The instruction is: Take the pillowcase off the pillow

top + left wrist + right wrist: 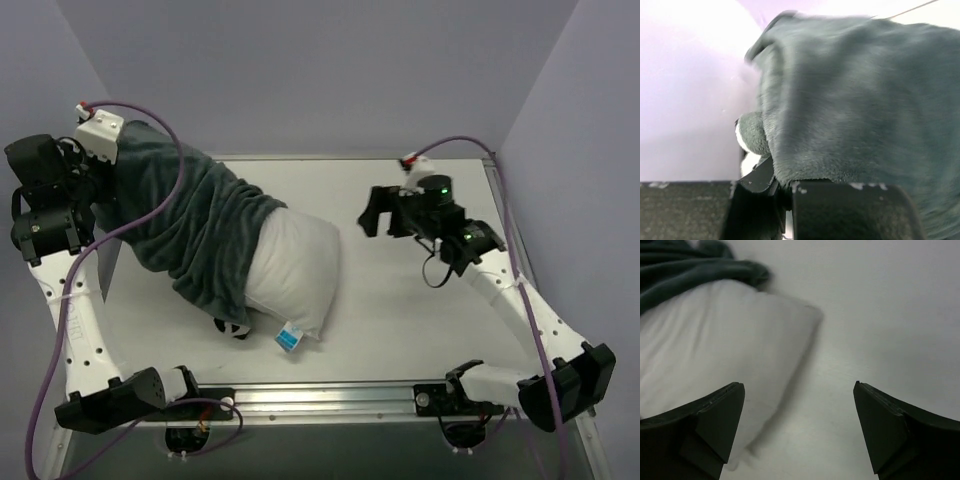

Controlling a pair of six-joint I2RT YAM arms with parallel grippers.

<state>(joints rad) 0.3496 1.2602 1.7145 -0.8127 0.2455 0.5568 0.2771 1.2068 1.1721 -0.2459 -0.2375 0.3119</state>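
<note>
The plump white pillow (pixel 295 270) lies mid-table, its right half bare, with a small blue-and-white tag (pixel 289 337) at its near edge. The dark grey-green plush pillowcase (pixel 190 225) still covers its left half and is drawn up toward the far left. My left gripper (pixel 98 190) is shut on the pillowcase's edge and holds it raised; the left wrist view shows the fabric (pixel 850 100) pinched at the jaws of the left gripper (pixel 782 186). My right gripper (pixel 372 215) is open and empty, above the table right of the pillow (pixel 715 345), as the right wrist view (pixel 799 387) shows.
The white table (pixel 420 310) has walls close at the back and both sides. A metal rail (pixel 330 398) runs along the near edge between the arm bases. A small black-and-white patch (pixel 232 327) shows at the pillowcase's near edge.
</note>
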